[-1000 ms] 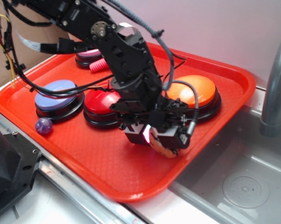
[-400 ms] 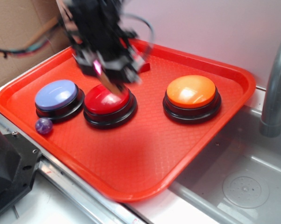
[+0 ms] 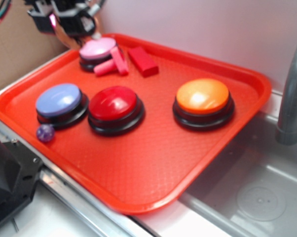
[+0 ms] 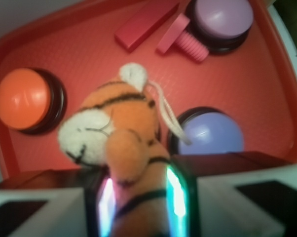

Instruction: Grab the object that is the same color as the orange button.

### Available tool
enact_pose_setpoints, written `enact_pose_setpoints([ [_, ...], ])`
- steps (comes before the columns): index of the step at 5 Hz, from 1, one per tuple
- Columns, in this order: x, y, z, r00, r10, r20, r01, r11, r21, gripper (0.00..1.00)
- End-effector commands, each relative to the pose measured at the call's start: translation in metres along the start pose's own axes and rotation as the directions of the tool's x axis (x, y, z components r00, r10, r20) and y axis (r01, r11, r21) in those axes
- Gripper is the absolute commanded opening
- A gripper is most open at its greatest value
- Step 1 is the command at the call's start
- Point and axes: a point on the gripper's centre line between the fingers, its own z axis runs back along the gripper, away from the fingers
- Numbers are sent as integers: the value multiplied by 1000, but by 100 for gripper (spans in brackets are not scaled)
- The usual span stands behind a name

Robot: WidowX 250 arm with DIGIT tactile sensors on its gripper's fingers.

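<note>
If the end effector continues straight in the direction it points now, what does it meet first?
Probably the bare tray floor between the orange button and purple button. The end effector holds the tiger; depth is unclear.

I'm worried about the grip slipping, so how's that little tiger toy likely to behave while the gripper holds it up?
The tiger toy looks like fuzzy plush, so it probably squashes between the gripper fingers rather than slipping. It seems light for its size. Its head and its string loop stick out past the fingers unsupported, so they may flop or swing.
</note>
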Motion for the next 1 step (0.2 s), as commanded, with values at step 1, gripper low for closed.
enact_pose_setpoints([
  [1,1,20,24,993,94,-74,-90,995,52,4],
])
